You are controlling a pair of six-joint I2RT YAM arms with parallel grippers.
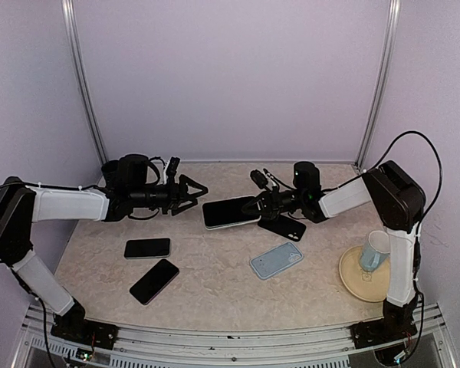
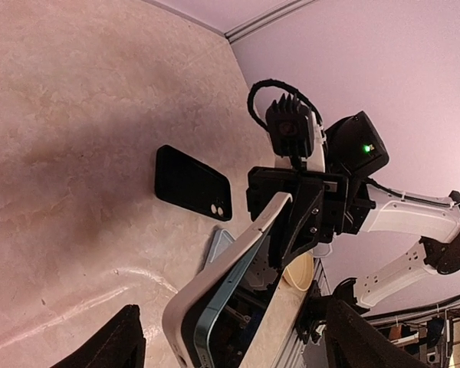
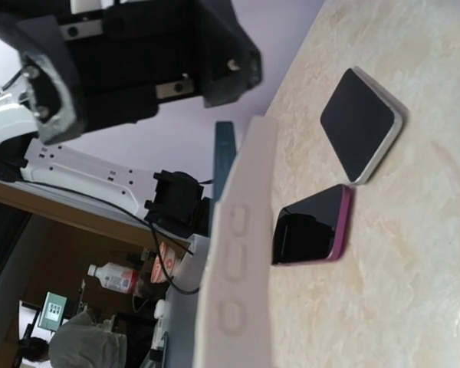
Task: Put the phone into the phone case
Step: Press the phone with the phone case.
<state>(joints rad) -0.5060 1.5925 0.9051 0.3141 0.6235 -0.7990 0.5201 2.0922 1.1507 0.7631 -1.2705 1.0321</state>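
A white phone case (image 1: 231, 225) is held just above the middle of the table with the phone (image 1: 228, 208) lying in it, dark screen up. In the left wrist view the phone's teal edge (image 2: 205, 322) stands partly proud of the case (image 2: 241, 257) at the near end. My right gripper (image 1: 261, 204) is shut on the case's right end. My left gripper (image 1: 193, 189) is open at the left end, its fingers (image 2: 116, 343) wide on either side and apart from the case. The right wrist view shows the case's button side (image 3: 236, 261).
Two loose black phones (image 1: 147, 248) (image 1: 154, 281) lie at the front left. A black phone (image 1: 284, 227) case lies under the right gripper, with a light blue case (image 1: 276, 260) in front of it. A plate (image 1: 353, 280) holding a cup (image 1: 374, 251) is at the right edge.
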